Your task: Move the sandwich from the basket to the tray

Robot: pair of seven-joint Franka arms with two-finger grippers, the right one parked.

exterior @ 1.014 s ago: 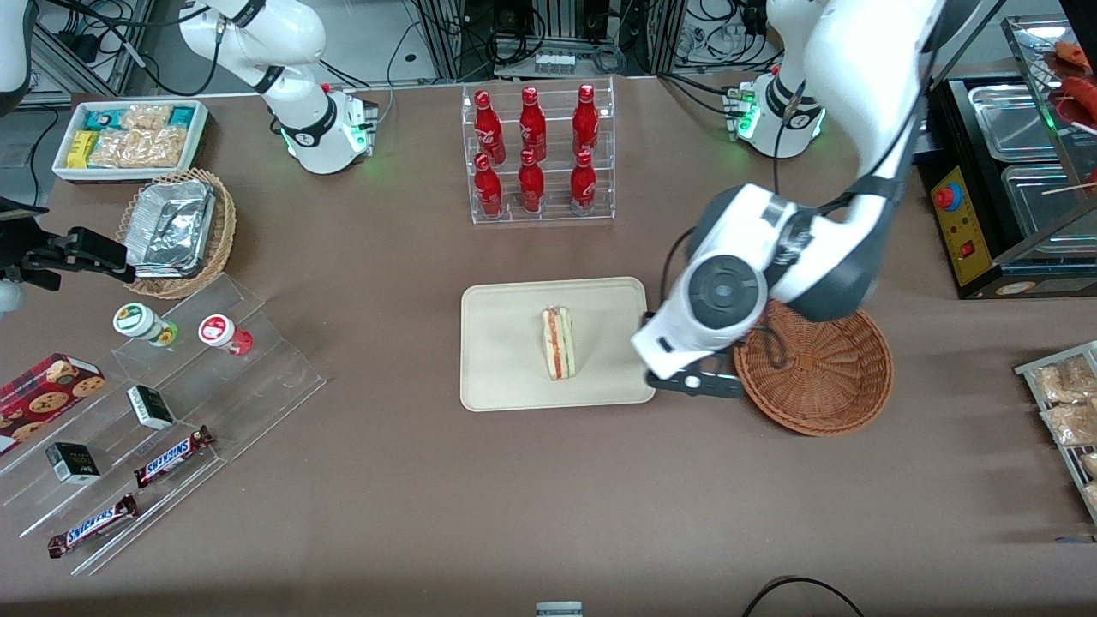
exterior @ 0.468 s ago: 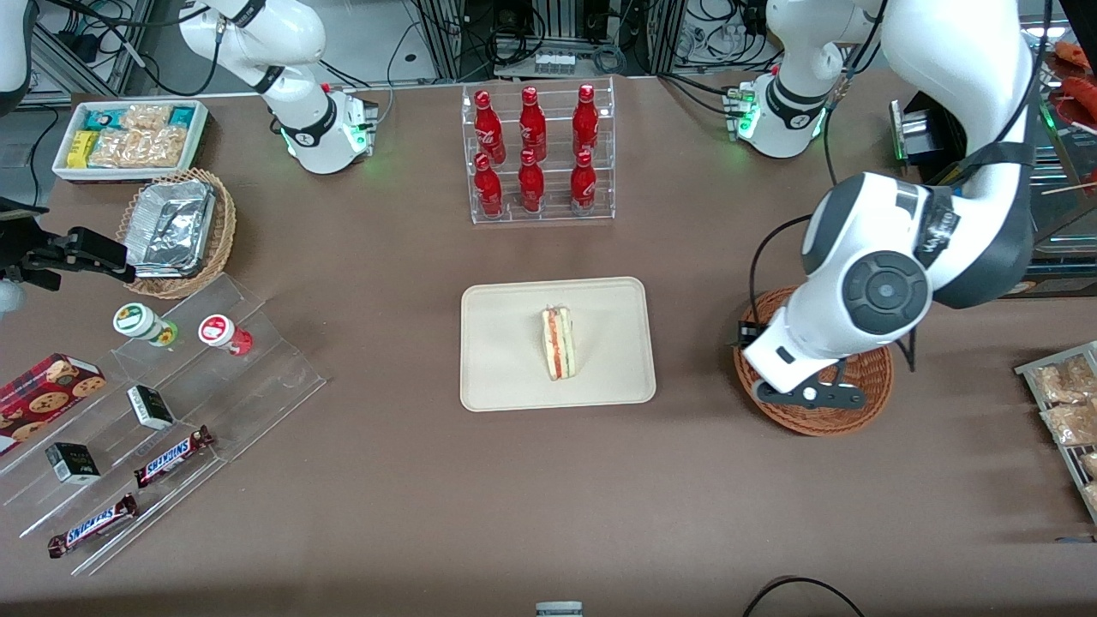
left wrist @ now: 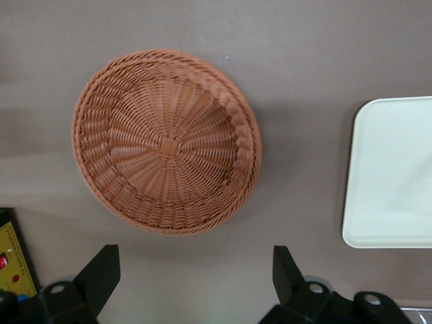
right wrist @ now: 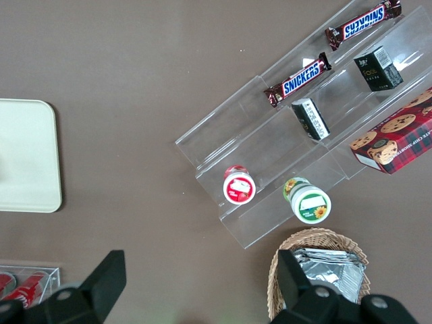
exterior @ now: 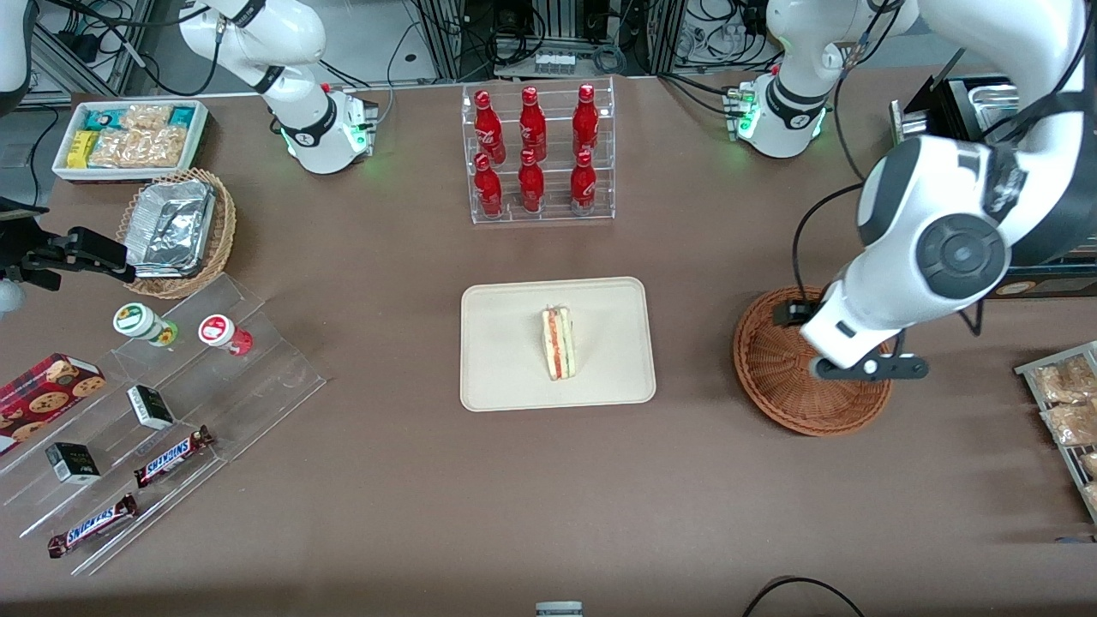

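Note:
The sandwich [exterior: 559, 344], a wedge with red and green filling along its edge, lies on the cream tray [exterior: 506, 377] in the middle of the table. The reddish-brown wicker basket [exterior: 788, 398] sits beside the tray toward the working arm's end and holds nothing. The left arm's gripper [exterior: 857, 365] hangs above the basket's rim, well away from the sandwich. In the left wrist view the gripper [left wrist: 194, 273] is open with only bare tablecloth between its dark fingers [left wrist: 100, 270]. The same view shows the empty basket [left wrist: 165, 148] and a corner of the tray [left wrist: 391, 175].
A clear rack of red bottles [exterior: 536, 154] stands farther from the camera than the tray. Toward the parked arm's end are an acrylic step shelf with snacks [exterior: 163, 403], a tan basket of foil containers [exterior: 176, 231] and a white bin [exterior: 128, 137]. Snack packets [exterior: 1067, 403] lie at the working arm's end.
The left arm has swung from the tray's edge across the basket toward its own end of the table, its gripper empty. The sandwich has stayed on the tray.

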